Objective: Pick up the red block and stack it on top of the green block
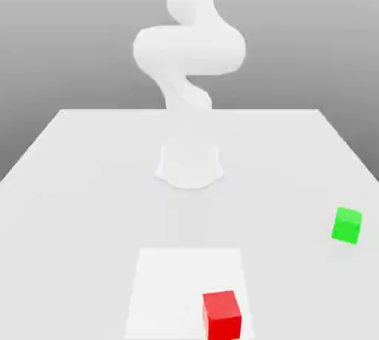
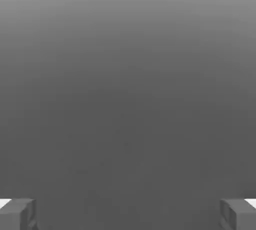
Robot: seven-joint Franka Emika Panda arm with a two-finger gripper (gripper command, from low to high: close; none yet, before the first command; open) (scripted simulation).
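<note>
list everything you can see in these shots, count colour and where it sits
red block: 1, red, on the table near the front edge of the exterior view, resting on the lighter square patch, slightly toward the exterior view's right
green block: 1, green, on the table toward the exterior view's right, farther back than the red block and apart from it
square patch: 1, lighter white, on the table surface in front of the arm's base
table: 1, white, spans the lower part of the exterior view
arm: 1, white, rising from its base at the table's middle, curling upward
tool: 1, grey fingers set wide apart, nothing between them, seen in the hand view against plain grey background
</note>
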